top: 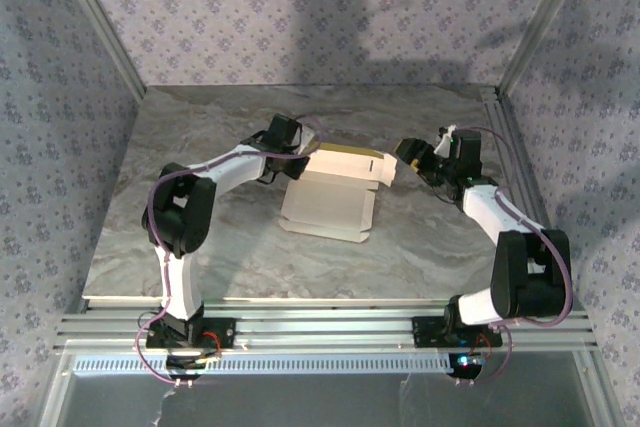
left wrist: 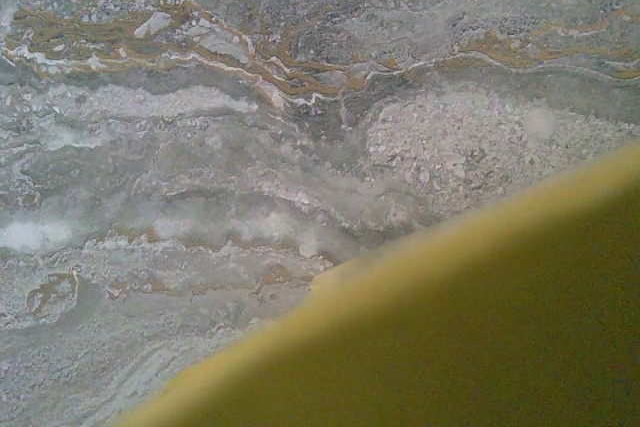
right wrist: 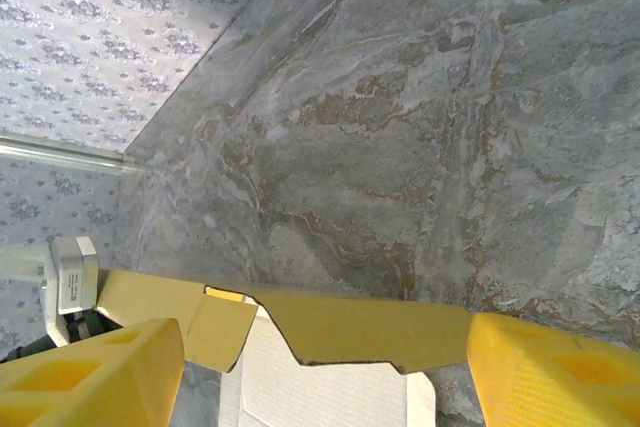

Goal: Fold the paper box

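Box (top: 330, 205) lay white side up, yellow back flap (top: 350, 160) raised, wide-spread fingers (right wrist: 100, 372) of right gripper (right wrist: 325, 337) just off its right end. Left gripper (top: 290, 159) at flap's other end, grip unreadable. Likely folding flap; next: pinch edge, tip it over.

A lab booth: patterned panels (top: 60, 97), aluminium rails (top: 330, 332), marbled tabletop (top: 200, 147).
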`<action>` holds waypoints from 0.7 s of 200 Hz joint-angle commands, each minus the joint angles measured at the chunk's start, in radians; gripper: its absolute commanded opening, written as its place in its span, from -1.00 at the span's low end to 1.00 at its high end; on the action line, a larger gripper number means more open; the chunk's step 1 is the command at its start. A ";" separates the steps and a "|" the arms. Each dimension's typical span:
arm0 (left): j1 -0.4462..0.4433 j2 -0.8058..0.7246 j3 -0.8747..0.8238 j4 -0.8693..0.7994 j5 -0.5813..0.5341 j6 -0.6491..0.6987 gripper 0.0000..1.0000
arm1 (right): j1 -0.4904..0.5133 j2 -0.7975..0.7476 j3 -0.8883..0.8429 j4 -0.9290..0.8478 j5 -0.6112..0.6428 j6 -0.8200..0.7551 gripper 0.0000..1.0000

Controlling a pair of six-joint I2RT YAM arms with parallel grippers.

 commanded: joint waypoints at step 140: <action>0.002 0.079 0.137 -0.098 0.003 0.079 -1.00 | 0.138 -0.102 -0.283 0.266 0.276 -0.439 0.47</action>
